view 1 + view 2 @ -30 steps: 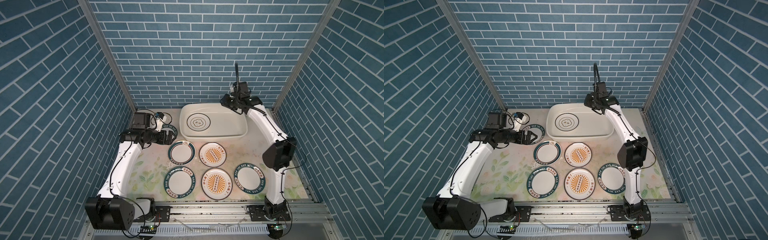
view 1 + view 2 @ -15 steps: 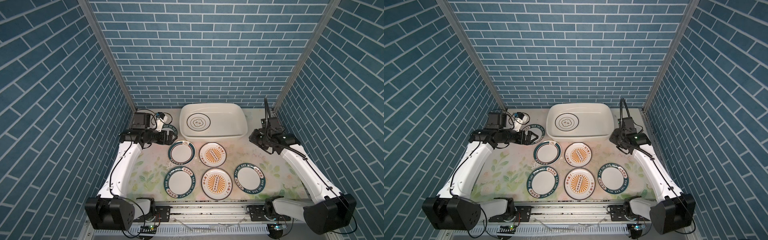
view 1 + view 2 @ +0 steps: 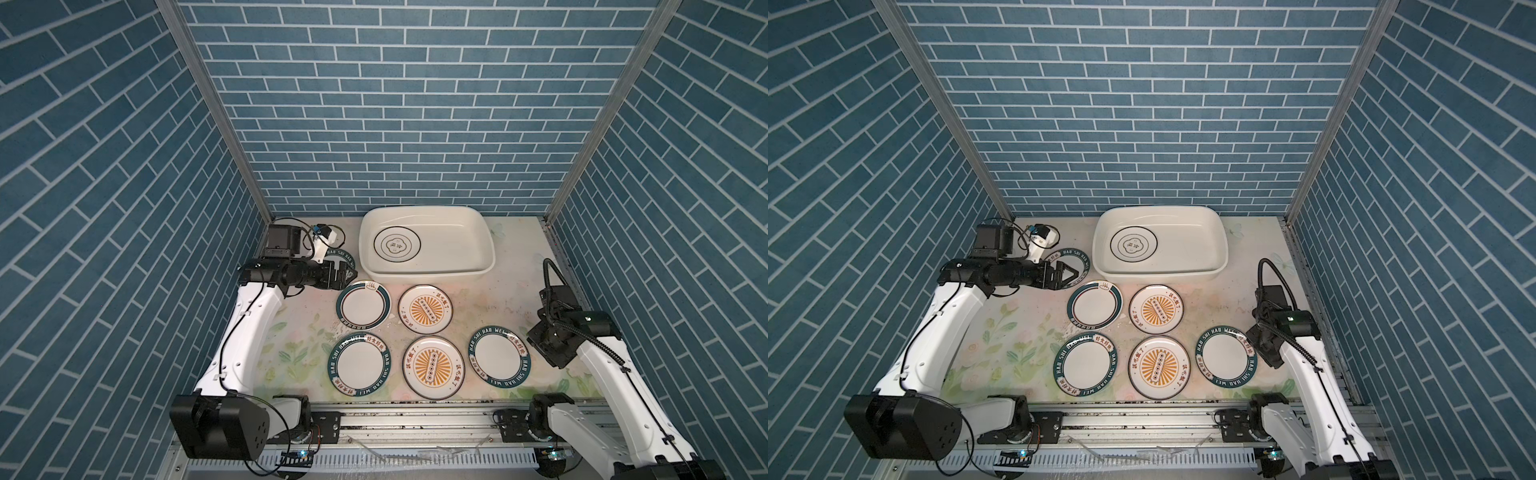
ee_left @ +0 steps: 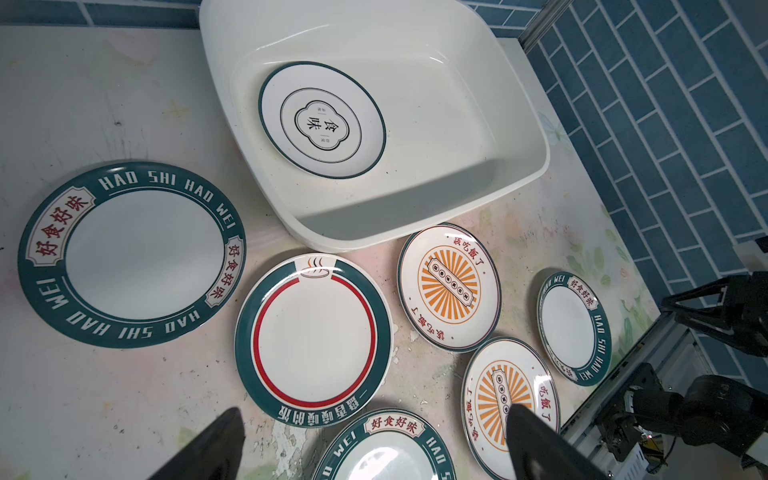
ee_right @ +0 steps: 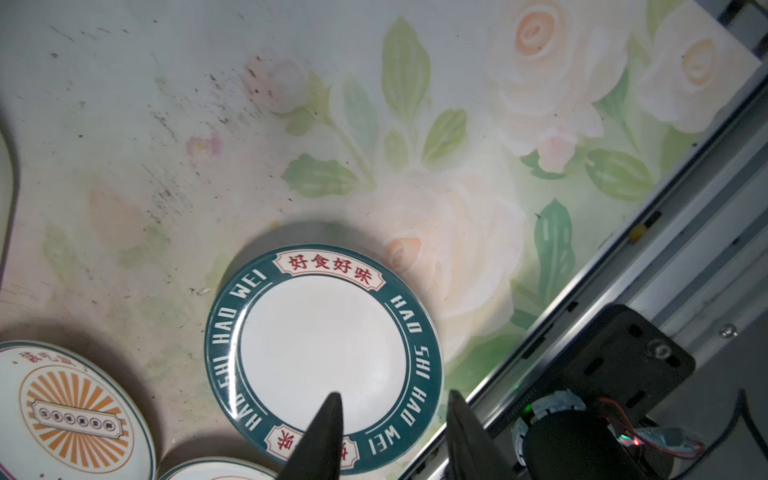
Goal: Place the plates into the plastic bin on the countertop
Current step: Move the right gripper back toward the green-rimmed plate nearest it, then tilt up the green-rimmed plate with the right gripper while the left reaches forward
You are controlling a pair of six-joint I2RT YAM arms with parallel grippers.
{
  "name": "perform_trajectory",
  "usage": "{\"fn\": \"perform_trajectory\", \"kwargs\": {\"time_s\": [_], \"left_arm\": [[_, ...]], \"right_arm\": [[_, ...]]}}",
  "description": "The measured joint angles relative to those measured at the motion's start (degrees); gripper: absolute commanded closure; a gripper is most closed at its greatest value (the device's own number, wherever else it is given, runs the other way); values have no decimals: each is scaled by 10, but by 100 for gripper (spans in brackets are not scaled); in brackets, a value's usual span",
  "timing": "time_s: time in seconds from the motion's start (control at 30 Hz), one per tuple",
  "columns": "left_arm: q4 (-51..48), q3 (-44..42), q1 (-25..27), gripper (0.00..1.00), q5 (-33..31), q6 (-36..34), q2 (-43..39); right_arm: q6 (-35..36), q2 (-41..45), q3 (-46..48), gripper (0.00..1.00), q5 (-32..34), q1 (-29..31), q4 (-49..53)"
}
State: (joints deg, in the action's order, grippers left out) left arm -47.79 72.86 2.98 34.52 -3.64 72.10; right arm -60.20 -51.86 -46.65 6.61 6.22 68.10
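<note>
The bin (image 3: 457,249) is set at 12 o'clock on the worktop (image 3: 519,291), within reach of both arms. One ringed plate (image 3: 397,245) is already laid flat in the bin's 9 o'clock half, so room for a second plate abreast is left toward 3 o'clock. Six plates are not yet binned. They are spread flat and unstacked across the middle of the worktop, so each rim is left free to be pinched.

The right claw (image 5: 394,395) is held raised just to the right of the 4 o'clock plate (image 5: 324,357). Its jaws are partly apart. The plate is not touched, and it lies flat on the worktop. A rim pinch is judged to be in preparation, since a flat plate offers no other hold.

The left claw (image 3: 1073,276) is held with jaws wide apart and nothing between them, by the 10 o'clock plate (image 4: 131,253), just beside the bin. This plate is judged likely to be taken by that arm, as the shortest carry. A shallow pinch is judged liable to let the glossy rim slip.
</note>
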Motion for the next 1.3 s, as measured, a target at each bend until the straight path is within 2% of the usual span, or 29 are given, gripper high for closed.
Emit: {"fn": "perform_trajectory", "kwargs": {"time_s": [0.3,0.87,1.03,1.3], "left_arm": [[-10,17,0,0,11,-9,11],[-19,17,1,0,21,-18,11],[-45,18,9,1,70,-49,12],[-132,32,62,0,156,-122,56]], "right_arm": [[0,15,113,57,-53,-51,-4],[0,26,200,59,-142,-61,-118],[2,1,203,59,-160,-62,-131],[7,-3,209,61,-173,-62,-158]]}}
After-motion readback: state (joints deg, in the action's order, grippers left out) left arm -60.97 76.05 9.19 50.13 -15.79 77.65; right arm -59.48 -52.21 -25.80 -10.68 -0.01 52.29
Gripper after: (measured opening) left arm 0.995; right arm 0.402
